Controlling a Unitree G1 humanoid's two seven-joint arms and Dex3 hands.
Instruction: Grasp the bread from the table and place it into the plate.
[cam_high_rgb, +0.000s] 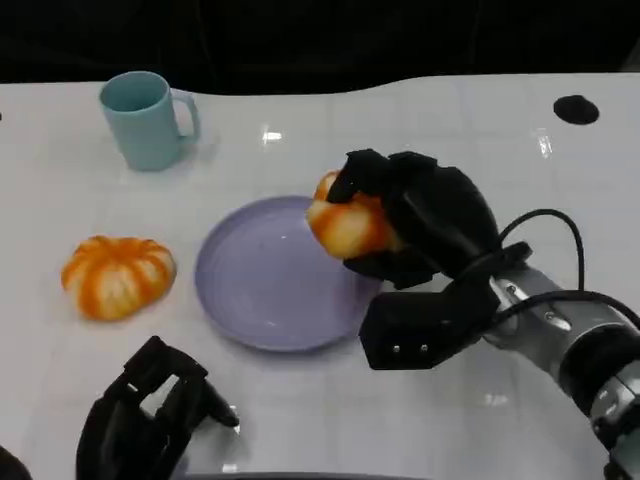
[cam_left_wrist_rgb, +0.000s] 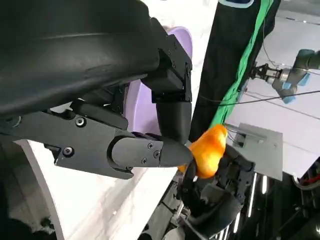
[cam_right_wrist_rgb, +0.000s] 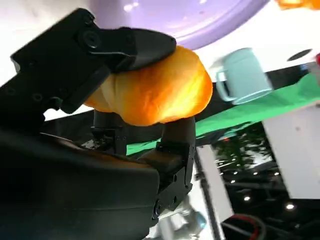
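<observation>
A golden-orange bread (cam_high_rgb: 345, 228) is held by my right hand (cam_high_rgb: 430, 215), whose fingers wrap it from above and below. It hangs just over the right rim of the lilac plate (cam_high_rgb: 250, 290), apart from the plate's surface. The right wrist view shows the bread (cam_right_wrist_rgb: 155, 92) clamped between black fingers (cam_right_wrist_rgb: 115, 47), with the plate (cam_right_wrist_rgb: 185, 15) beyond it. My left hand (cam_high_rgb: 150, 415) lies low near the table's front left edge, fingers closed, holding nothing. From the left wrist view I see the bread (cam_left_wrist_rgb: 207, 152) in the right hand (cam_left_wrist_rgb: 215, 195) past the plate (cam_left_wrist_rgb: 137, 107).
An orange-and-white striped round thing (cam_high_rgb: 115, 275), like a pumpkin, lies left of the plate. A teal mug (cam_high_rgb: 148, 120) stands at the back left. A small black disc (cam_high_rgb: 575, 108) sits at the back right. The table is white.
</observation>
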